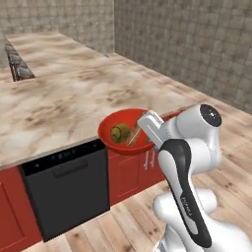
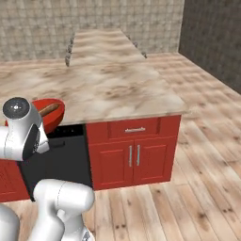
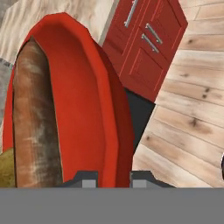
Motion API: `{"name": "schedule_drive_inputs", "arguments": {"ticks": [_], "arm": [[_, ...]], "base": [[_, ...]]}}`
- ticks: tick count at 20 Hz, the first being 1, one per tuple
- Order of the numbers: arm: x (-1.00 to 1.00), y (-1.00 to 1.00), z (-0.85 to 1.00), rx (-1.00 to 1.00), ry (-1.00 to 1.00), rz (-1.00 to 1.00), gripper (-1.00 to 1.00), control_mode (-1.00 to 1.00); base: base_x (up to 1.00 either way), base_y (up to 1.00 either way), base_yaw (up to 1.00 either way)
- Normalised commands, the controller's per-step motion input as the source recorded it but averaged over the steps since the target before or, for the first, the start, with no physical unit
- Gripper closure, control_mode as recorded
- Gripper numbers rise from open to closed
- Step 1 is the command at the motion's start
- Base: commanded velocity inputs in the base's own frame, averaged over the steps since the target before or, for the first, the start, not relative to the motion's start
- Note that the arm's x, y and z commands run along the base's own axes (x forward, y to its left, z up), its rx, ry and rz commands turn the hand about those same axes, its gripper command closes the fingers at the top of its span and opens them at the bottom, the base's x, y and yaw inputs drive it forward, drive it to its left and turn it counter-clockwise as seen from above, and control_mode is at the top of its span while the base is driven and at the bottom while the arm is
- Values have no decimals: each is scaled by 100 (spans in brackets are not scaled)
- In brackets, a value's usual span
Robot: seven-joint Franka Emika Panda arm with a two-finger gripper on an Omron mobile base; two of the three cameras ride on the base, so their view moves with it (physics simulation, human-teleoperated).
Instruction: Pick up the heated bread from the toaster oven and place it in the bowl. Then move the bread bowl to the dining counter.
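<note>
Gripper (image 3: 113,177) closed on rim of red bowl (image 1: 114,140), fingers one each side of the wall in hand view. Bowl held up off the marbled counter (image 1: 59,103), past its front edge, above the black dishwasher (image 1: 66,189) and next to the red cabinet doors (image 2: 134,162). Inside bowl: small olive-tan roll (image 1: 119,132) w/ a long brown bread stick (image 3: 35,118) just beside it, toward gripper side; prob touching, hard to tell. Wood floor (image 2: 188,197) under the counter front.
</note>
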Motion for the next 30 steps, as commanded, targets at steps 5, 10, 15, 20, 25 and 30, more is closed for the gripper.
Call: {"name": "schedule_drive_inputs", "arguments": {"ticks": [5, 10, 15, 20, 25, 30], "arm": [[0, 0, 0, 0, 0, 0, 100, 100], [0, 0, 0, 0, 0, 0, 100, 100], [0, 0, 0, 0, 0, 0, 100, 100], [0, 0, 0, 0, 0, 0, 100, 100], [0, 0, 0, 0, 0, 0, 100, 100], [0, 0, 0, 0, 0, 0, 100, 100]], "base": [[97, -100, -8], [58, -100, -16], [13, -100, -20], [61, -100, -10], [86, -100, -3], [100, -100, 2]]}}
